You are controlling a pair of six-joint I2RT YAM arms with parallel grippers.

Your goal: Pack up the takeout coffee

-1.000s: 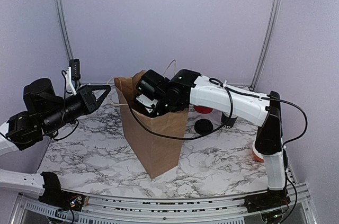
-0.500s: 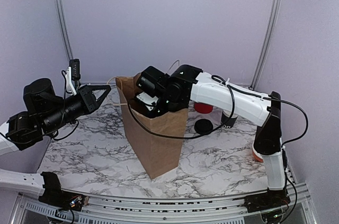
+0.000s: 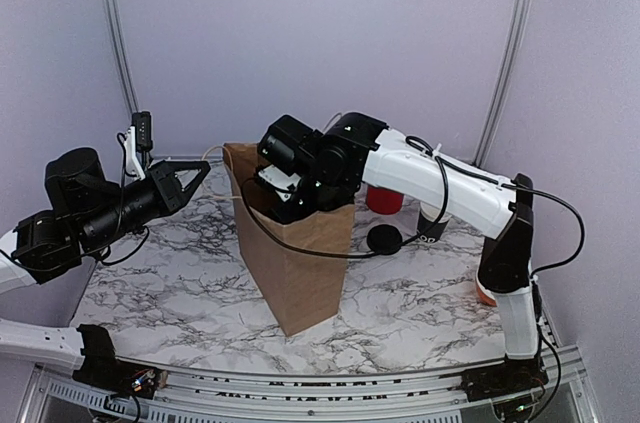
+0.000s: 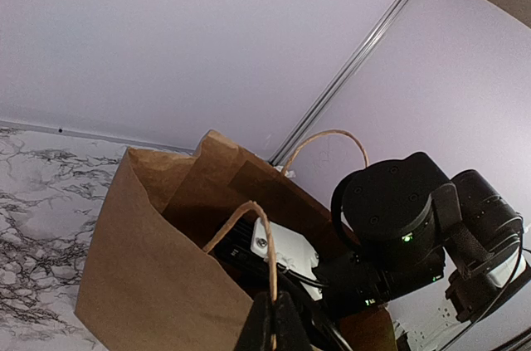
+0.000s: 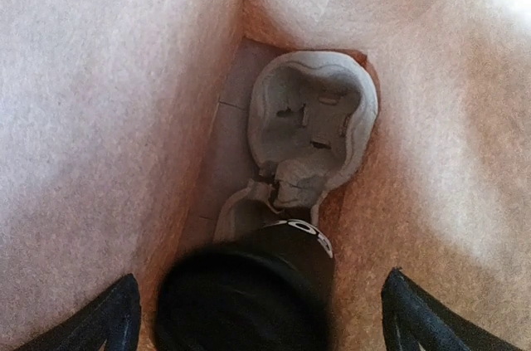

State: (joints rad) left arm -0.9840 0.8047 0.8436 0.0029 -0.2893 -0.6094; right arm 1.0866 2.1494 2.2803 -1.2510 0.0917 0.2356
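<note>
The takeout coffee [image 5: 249, 293], a black cup with a black lid and white lettering low on its side, stands in the near pocket of a grey pulp cup carrier [image 5: 311, 114] at the bottom of the brown paper bag [image 3: 300, 263]. My right gripper [image 5: 259, 285] reaches down into the bag, open, one fingertip on each side of the cup and apart from it. In the top view its fingers are hidden by the bag's mouth. My left gripper [image 4: 274, 322] is shut on the bag's near twine handle [image 4: 267, 235], holding it up at the bag's left side [image 3: 205, 169].
A loose black lid [image 3: 384, 238] lies on the marble table [image 3: 170, 283] right of the bag. A red tub [image 3: 384, 200] and another black cup [image 3: 432, 228] stand behind the right arm. An orange object [image 3: 484, 293] sits by the right arm's base.
My right gripper's jaws have spread wide and let go of the cup inside the bag. The right wrist has risen a little. The left arm has not moved.
</note>
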